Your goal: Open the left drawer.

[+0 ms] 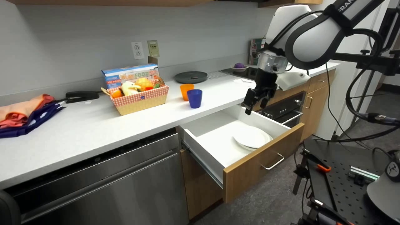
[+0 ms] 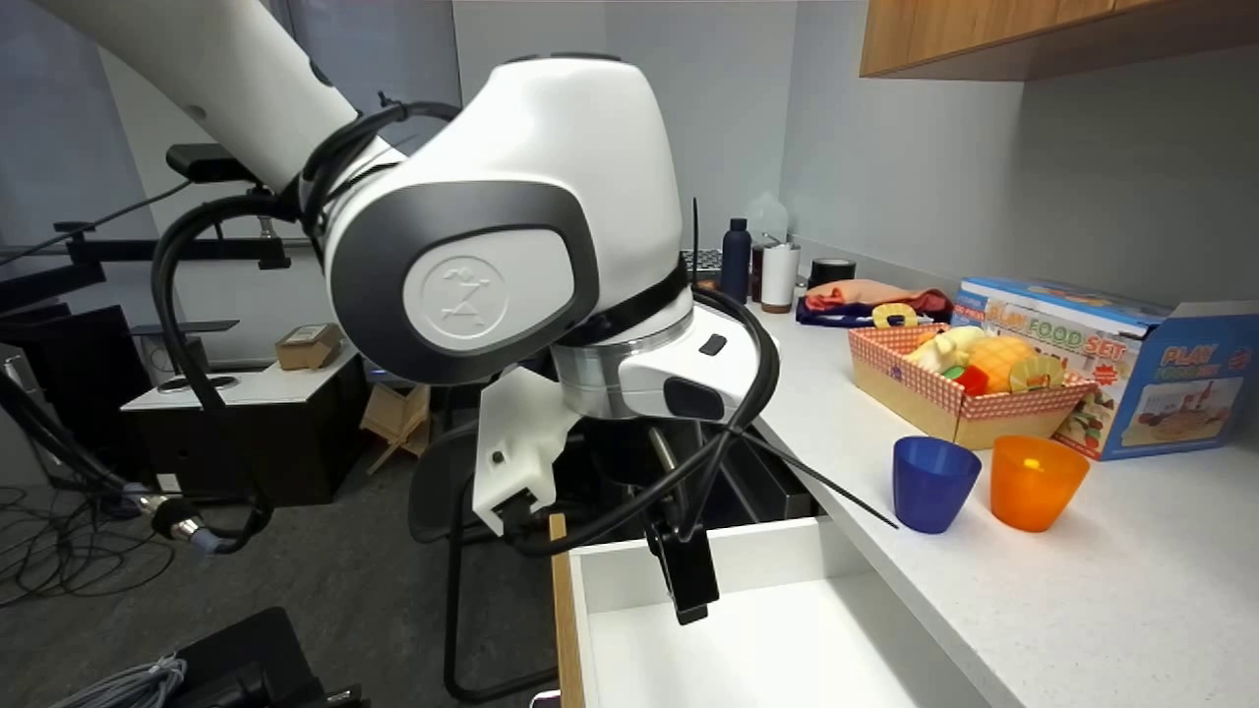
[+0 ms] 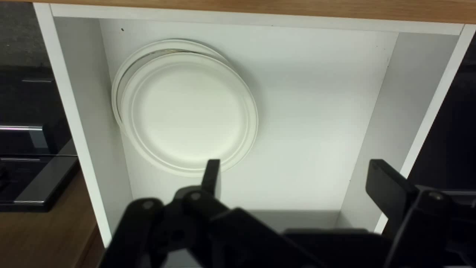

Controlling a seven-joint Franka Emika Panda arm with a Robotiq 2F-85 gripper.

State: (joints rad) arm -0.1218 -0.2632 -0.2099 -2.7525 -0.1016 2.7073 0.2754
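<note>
The left drawer (image 1: 250, 175) stands pulled out from under the counter. It has a brown wood front, a silver bar handle (image 1: 273, 163) and a white interior. The drawer also shows in an exterior view (image 2: 568, 629) and in the wrist view (image 3: 316, 93). White plates (image 1: 251, 137) lie inside near the front corner; the wrist view shows them (image 3: 189, 111) at the left. My gripper (image 1: 254, 106) is above the drawer, apart from the front and handle. In the wrist view the gripper (image 3: 295, 163) has its fingers wide apart with nothing between them.
The white counter (image 1: 150, 125) edges the drawer. A blue cup (image 1: 194, 98), an orange cup (image 1: 186, 91) and a play-food basket (image 1: 142, 99) stand on it. A stainless steel appliance front (image 1: 125, 193) is beside the drawer; a black oven (image 1: 281, 107) is on the other side.
</note>
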